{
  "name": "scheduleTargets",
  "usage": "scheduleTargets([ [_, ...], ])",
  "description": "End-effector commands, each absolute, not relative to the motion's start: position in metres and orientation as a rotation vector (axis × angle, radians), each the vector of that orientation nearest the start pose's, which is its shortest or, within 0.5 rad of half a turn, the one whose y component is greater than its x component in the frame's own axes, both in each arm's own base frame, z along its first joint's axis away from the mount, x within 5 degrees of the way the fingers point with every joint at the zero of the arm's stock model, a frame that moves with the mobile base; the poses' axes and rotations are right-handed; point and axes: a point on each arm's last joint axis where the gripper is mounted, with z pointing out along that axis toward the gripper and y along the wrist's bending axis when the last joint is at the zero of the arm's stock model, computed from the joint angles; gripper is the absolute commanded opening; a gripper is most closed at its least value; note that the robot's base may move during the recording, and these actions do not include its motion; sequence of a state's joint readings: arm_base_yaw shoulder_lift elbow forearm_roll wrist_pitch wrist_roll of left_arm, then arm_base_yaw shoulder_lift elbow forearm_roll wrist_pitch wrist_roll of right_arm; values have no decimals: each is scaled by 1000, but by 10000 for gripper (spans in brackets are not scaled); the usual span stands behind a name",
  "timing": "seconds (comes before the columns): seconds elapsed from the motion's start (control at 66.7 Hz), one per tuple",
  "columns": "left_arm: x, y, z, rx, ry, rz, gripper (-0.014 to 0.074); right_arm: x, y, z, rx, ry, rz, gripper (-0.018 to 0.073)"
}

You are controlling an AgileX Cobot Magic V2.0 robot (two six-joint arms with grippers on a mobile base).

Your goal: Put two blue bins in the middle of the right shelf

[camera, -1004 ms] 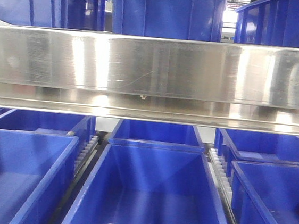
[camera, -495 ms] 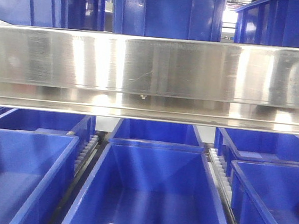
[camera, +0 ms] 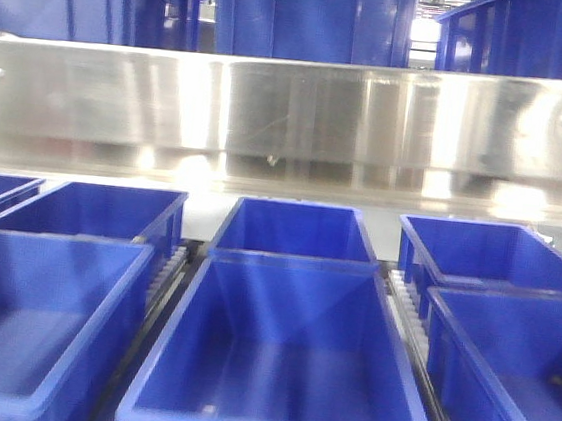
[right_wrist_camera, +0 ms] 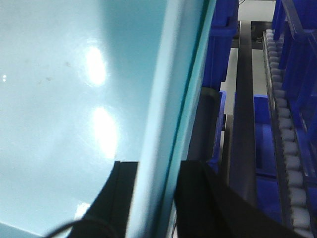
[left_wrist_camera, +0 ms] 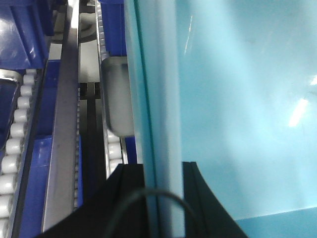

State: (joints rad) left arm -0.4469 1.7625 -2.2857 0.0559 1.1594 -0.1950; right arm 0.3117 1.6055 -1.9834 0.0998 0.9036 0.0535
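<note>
1. A steel shelf beam (camera: 290,121) runs across the front view; directly below it, nearest the camera, sits the centre bin (camera: 291,261), a blue open bin with nothing visible inside.
2. The left gripper (left_wrist_camera: 156,171) straddles the left wall of another bin, out of the front view; one black finger (left_wrist_camera: 124,198) lies outside the rim and one inside, both closed tight against it.
3. The right gripper (right_wrist_camera: 156,166) clamps the opposite wall (right_wrist_camera: 74,99) the same way; its fingers (right_wrist_camera: 198,198) are pressed to either side of the rim.
4. Below the beam, a second bin (camera: 294,230) stands just behind the centre bin; side bins (camera: 39,316) fill the lanes left and right of it.
5. Above the beam stand upper bins (camera: 311,18).
6. White roller tracks (left_wrist_camera: 15,129) run beside the gripped walls.
</note>
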Motion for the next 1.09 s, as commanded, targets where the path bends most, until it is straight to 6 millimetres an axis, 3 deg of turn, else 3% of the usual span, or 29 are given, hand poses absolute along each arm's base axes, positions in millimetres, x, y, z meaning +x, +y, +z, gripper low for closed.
scheduleTargets([
  [0.0,316,-168,527,293,1986,-499,-111,321,118,517,-222,1870,437,-153],
  [1.079,316,-168,527,292,1984,-500,-111,321,118,517,-222,1870,437,-153],
])
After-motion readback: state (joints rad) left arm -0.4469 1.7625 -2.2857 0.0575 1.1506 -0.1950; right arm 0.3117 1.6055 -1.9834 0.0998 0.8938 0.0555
